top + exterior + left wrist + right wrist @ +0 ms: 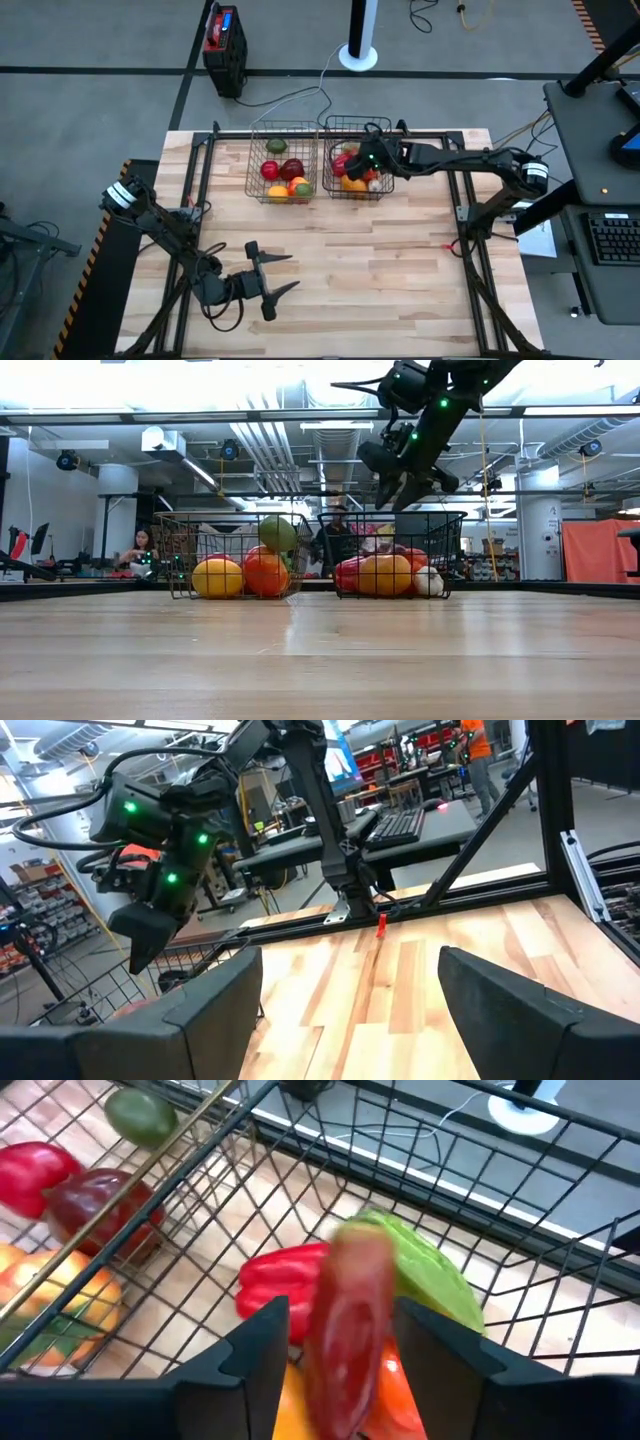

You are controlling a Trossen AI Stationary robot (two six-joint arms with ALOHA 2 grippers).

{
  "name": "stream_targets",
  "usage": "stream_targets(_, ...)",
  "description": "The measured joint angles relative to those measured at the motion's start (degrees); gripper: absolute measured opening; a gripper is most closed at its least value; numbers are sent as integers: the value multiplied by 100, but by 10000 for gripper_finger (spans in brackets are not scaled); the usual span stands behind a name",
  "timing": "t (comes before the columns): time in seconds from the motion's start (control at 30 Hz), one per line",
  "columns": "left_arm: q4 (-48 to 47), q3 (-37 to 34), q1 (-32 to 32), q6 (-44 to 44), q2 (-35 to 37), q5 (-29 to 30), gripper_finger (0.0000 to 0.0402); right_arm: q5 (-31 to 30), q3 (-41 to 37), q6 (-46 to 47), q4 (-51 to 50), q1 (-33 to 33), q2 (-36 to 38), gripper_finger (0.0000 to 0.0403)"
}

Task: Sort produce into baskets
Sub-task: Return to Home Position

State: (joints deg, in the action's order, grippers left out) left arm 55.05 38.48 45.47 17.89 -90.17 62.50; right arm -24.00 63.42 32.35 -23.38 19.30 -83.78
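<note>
Hovering over basket (445, 517) — R gripper (398, 495)

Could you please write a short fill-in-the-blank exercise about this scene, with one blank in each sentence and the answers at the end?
1. The table carries ___ wire baskets, both holding produce.
2. In the high view, the right gripper hangs above the basket on the picture's ___.
3. The left gripper holds nothing, and its jaws are ___.
Answers: two; right; open.
</note>
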Motion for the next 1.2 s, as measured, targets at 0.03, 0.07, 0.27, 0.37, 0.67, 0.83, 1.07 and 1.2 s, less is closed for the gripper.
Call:
stream_targets(0.03, 0, 0, -2, 12, 0, -1, 284, -6, 0, -1, 0, -48, 6, 174)
stream_targets(0.07, -6, 0, -6, 50, 0, 0, 284, -8, 0, -6, 3, -112, 8, 178)
stream_targets(0.27, -24, 0, -24, -15, 0, -5, 284, -22, -147, -705, 727, -906, 88, 187)
stream_targets(0.37, -58, 0, -37, -672, 0, -102, 284, -6, -352, -1525, 1528, -1461, 73, 187)
stream_targets(0.67, 203, 0, -1040, -485, 74, -2756, 284, 16, -1550, -3184, 4835, -2808, 21, 181)
stream_targets(0.83, 154, -152, -1569, 84, 689, -2794, 284, 319, -2133, -3041, 5592, -2629, 81, 172)
stream_targets(1.07, -1044, -648, -2280, -11, 2341, -2951, 284, 1927, -2267, -3044, 6236, -1969, 118, 150)
stream_targets(1.2, -1456, -1310, -2490, -742, 3347, -2969, 284, 1950, -2282, -3350, 6297, -1978, 335, 136)
